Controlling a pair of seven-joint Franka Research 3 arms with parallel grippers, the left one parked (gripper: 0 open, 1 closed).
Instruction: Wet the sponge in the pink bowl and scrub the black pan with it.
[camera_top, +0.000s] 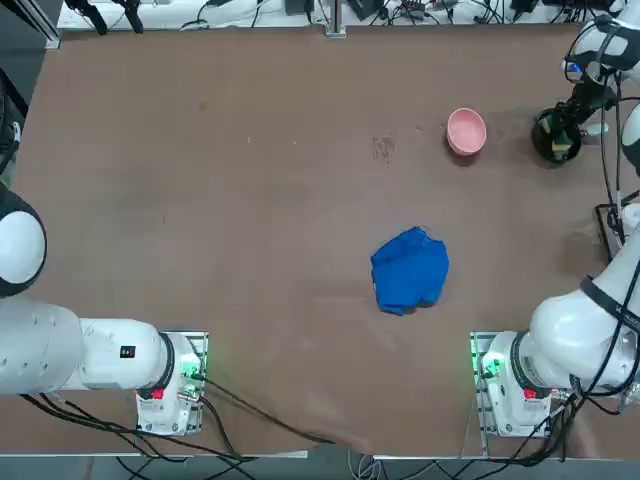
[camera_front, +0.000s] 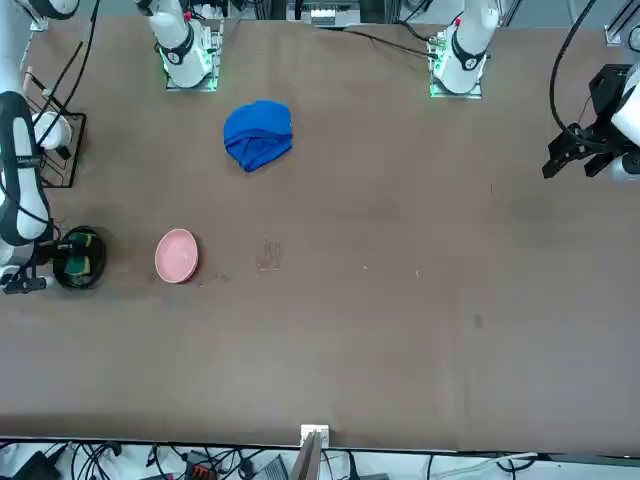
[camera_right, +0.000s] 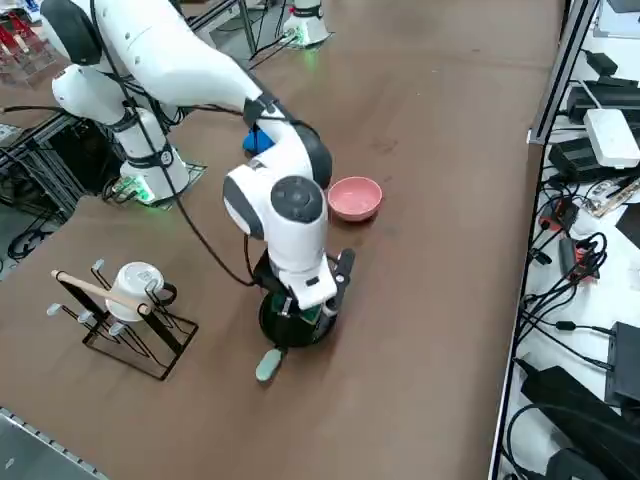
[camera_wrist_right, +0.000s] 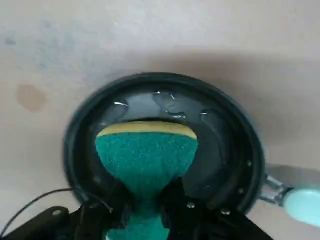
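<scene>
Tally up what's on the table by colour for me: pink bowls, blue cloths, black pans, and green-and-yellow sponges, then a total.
Pink bowls: 1
Blue cloths: 1
Black pans: 1
Green-and-yellow sponges: 1, pinched in the right gripper's jaws, over the pan
Total: 4

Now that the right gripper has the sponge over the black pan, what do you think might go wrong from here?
The black pan might skid or turn during scrubbing, since nothing is seen holding its handle. Water lies in the pan, so hard strokes could splash some onto the table. The sponge is pinched narrow between the fingers of the right gripper, its far end fanning out, so it might twist or slip under pressure.
</scene>
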